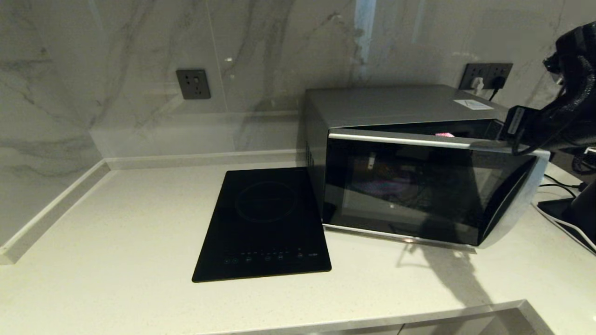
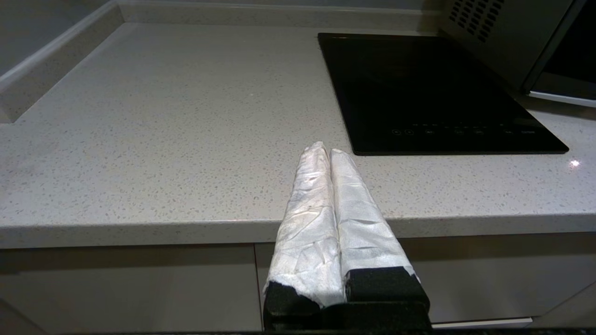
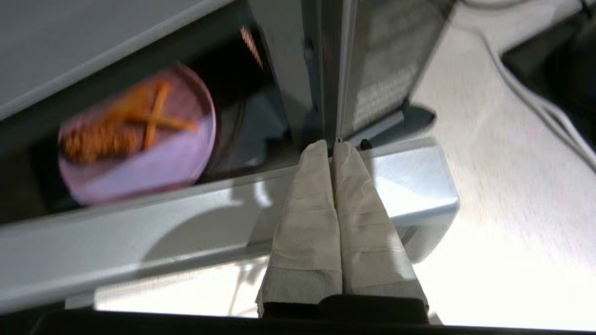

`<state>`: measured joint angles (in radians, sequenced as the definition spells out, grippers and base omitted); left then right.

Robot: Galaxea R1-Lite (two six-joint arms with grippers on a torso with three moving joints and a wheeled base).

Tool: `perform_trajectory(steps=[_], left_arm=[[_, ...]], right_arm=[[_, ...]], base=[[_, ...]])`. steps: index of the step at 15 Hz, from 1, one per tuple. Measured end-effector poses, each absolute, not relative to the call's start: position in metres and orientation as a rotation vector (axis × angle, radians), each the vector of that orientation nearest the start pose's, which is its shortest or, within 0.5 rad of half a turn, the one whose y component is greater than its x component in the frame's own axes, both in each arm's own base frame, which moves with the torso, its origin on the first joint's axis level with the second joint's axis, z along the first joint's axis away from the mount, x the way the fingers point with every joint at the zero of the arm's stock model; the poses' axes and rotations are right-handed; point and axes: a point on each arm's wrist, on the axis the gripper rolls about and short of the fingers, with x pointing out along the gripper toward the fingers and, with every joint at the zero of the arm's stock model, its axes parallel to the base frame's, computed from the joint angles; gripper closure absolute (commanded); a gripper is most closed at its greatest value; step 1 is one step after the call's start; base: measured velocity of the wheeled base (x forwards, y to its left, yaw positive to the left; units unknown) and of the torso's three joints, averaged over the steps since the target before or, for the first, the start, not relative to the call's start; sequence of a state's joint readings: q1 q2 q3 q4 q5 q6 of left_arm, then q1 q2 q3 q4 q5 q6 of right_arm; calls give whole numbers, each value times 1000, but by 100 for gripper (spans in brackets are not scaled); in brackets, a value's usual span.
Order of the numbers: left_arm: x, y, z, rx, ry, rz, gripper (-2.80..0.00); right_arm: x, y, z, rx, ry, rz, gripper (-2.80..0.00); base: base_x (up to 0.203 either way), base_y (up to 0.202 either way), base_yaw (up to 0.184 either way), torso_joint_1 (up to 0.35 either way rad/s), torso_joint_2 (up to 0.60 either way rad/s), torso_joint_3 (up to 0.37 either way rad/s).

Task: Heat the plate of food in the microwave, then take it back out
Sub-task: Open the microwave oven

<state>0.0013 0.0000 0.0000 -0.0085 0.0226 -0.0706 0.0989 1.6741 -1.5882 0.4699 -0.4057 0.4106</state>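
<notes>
Plate of food [image 3: 139, 139] inside microwave [image 3: 233, 242], beyond right hand [image 3: 333, 146].

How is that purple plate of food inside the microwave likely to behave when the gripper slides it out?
The plate of food looks flat, rigid and smooth, so it would probably slide easily rather than bend. The fries lie loose on top, so a tilt or jerk might shift them. Its low rim likely gives the right gripper little to hold.

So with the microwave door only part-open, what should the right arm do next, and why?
Probably keep drawing the door outward: the shut right gripper sits at its top edge, and the plate of food inside the microwave remains behind it.
</notes>
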Motion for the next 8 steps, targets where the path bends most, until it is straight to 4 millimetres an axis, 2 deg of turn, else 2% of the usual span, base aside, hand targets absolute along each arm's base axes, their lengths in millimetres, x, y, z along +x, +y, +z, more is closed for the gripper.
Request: perform_trajectory(steps=[5, 8], left_arm=[[-23, 0, 76, -70, -10, 23, 0], [-23, 0, 76, -70, -10, 24, 0]], right_arm=[[231, 16, 312, 275, 515, -331, 0], [187, 12, 324, 296, 471, -289, 0]], base=[[0, 0, 0, 0, 0, 0], [0, 0, 0, 0, 0, 0]])
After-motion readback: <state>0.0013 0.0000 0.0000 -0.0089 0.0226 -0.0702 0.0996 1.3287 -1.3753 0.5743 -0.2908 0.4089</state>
